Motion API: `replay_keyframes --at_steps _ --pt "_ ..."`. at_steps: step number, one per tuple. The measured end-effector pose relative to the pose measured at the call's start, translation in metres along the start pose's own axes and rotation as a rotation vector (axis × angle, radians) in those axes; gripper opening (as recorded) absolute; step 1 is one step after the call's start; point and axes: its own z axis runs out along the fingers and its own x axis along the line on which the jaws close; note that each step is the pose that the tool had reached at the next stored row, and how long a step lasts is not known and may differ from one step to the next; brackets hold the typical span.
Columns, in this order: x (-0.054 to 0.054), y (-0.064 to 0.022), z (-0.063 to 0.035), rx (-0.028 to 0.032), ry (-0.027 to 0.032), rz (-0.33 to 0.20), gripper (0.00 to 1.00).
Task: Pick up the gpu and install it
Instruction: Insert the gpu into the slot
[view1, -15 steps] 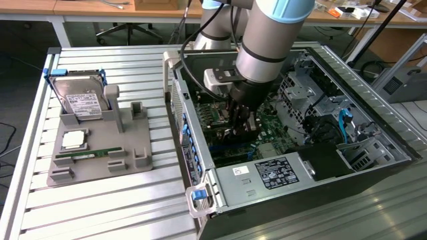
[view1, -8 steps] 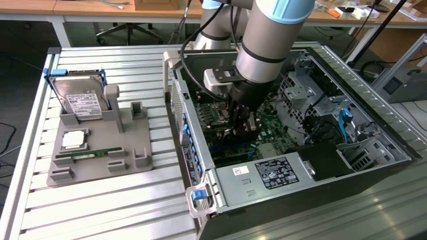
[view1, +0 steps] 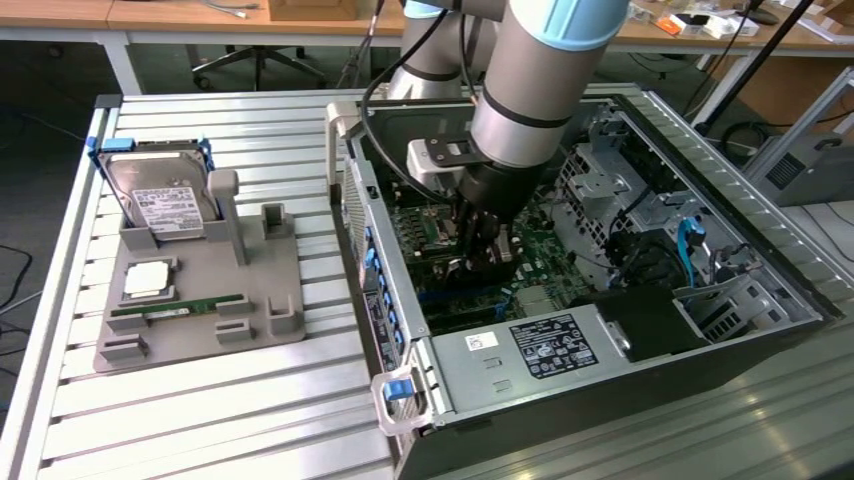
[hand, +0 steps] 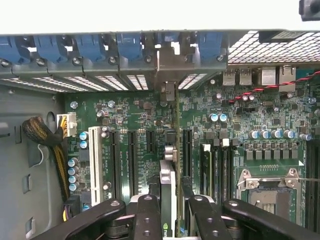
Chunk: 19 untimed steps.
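Silver tabletop (view1: 200, 420) up front, built from ribbed aluminium slats running across, bright under even overhead light. Behind it, a dark floor (view1: 40, 130) stretches toward the back of the room. There's an office chair base (view1: 254, 65) on castors, tucked beneath a wooden desk (view1: 160, 15) with white legs. Over on the exterior view's right, another wooden desk (view1: 774, 35) carries small clutter, a black pole (view1: 774, 50) slants past it, and a grey box (view1: 807, 170) sits low.

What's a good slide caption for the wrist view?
Gripper holding the gpu edge-on above the green motherboard, its metal bracket up against the case's rear slots.
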Motion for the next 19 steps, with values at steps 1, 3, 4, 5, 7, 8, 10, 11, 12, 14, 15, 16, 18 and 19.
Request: replay_keyframes --at_steps 1,3,4,5,7,8,10,11,12,14,15,16,18,19 --pt "0.0 0.0 0.0008 -0.0001 -0.0002 0.0 0.27" --pt "0.0 0.0 0.0007 -0.0004 0.0003 -0.002 0.27" --pt "0.0001 0.0 0.0007 -0.0005 0.0005 -0.002 0.27" --pt "0.0001 0.0 0.0007 -0.0006 0.0006 -0.003 0.27" --pt "0.0 -0.0001 -0.0006 -0.0002 -0.0001 -0.005 0.27" --pt "0.0 0.0 -0.0022 0.0002 -0.0002 -0.005 0.27" --pt "0.0 0.0 -0.0053 0.0007 0.0006 -0.005 0.27" --pt "0.0 0.0 -0.0056 0.0009 0.0004 -0.005 0.27" --pt "-0.0001 0.0001 -0.0056 0.0009 0.0001 -0.005 0.27" --pt "0.0 0.0 -0.0019 -0.0011 -0.0088 -0.006 0.27" --pt "0.0 -0.0006 -0.0019 -0.001 -0.0029 -0.004 0.27" --pt "0.0 -0.0019 -0.0019 -0.0009 -0.0029 -0.004 0.27" --pt "-0.0001 -0.0027 -0.0016 -0.0007 0.0087 -0.004 0.27" --pt "-0.0003 -0.003 -0.0016 -0.0008 0.0112 -0.004 0.27"
